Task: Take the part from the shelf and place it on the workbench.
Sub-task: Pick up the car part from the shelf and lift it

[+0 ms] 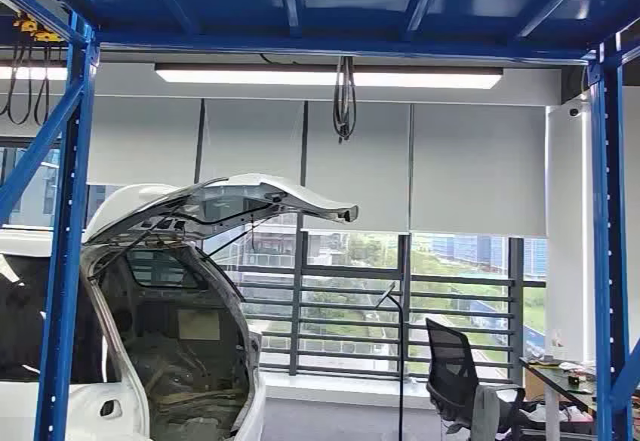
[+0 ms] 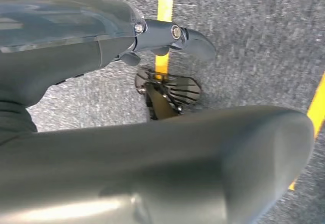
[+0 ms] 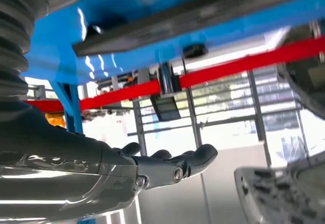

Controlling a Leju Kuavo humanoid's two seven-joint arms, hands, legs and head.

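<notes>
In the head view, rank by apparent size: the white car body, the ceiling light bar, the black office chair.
1. White car body, largest.
2. Ceiling light bar: long but thin.
3. Black office chair, smallest.
The car sits nearer the camera, so this reflects apparent size only.

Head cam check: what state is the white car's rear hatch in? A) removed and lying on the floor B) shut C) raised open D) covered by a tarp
C: the white car's hatch is lifted up, leaving the bare cargo area open to view, with the blue rack upright in front of it.
</notes>
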